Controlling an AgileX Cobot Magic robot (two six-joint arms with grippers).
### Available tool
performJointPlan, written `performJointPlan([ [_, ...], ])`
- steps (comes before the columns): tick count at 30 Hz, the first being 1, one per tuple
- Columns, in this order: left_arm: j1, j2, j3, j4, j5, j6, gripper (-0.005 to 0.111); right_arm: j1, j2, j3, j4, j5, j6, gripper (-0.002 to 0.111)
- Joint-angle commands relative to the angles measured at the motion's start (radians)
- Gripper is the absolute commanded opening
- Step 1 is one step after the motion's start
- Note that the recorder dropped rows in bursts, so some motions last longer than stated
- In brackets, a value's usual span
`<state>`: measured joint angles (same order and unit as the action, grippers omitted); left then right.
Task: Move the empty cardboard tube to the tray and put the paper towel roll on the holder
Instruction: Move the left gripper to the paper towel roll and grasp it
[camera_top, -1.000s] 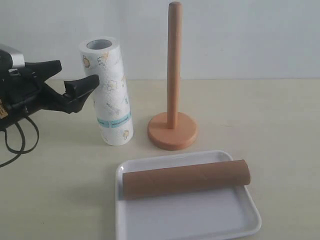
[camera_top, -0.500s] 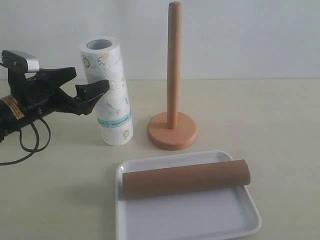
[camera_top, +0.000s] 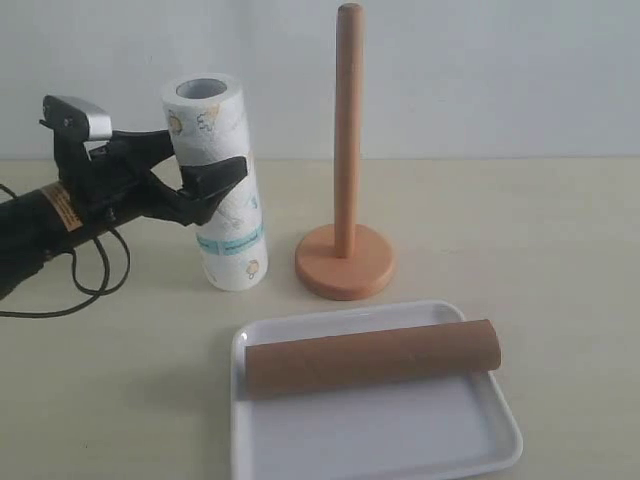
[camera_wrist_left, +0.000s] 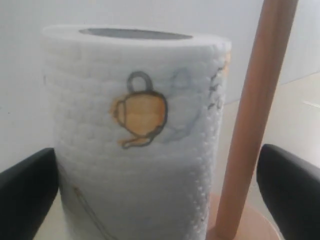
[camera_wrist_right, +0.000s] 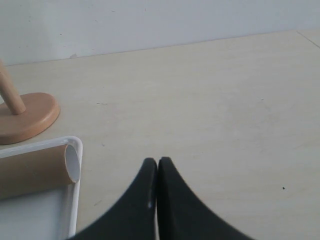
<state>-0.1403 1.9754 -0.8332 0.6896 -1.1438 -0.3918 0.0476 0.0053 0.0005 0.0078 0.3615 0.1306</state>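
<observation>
The paper towel roll stands upright at the left of the table. My left gripper is open, with one finger on each side of the roll's upper half. Up close, the roll fills the space between the two black fingers. The wooden holder stands just right of the roll, its dowel bare. The brown cardboard tube lies across the white tray at the front. My right gripper is shut with nothing in it, over bare table right of the tray; it does not show in the exterior view.
The tube's open end rests against the tray's rim nearest my right gripper. A black cable hangs in a loop from the left arm. A white wall stands behind the table.
My left arm has moved right, bringing its open fingers around the upper part of the paper towel roll. The tube, tray and holder have not moved.
</observation>
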Motion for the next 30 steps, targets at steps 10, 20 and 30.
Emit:
performJointPlan([
  [10,-0.023,0.086,-0.138,-0.025,0.044,-0.015,0.11,-0.007,-0.005,0.0,0.002,-0.013,-0.008,0.0],
  [20,-0.023,0.09,-0.161,-0.017,0.144,-0.066,0.094,-0.007,-0.005,0.0,0.002,-0.013,-0.008,0.0],
  [30,-0.021,0.09,-0.161,-0.049,0.105,-0.064,0.009,-0.007,-0.005,0.0,0.002,-0.038,-0.008,0.0],
])
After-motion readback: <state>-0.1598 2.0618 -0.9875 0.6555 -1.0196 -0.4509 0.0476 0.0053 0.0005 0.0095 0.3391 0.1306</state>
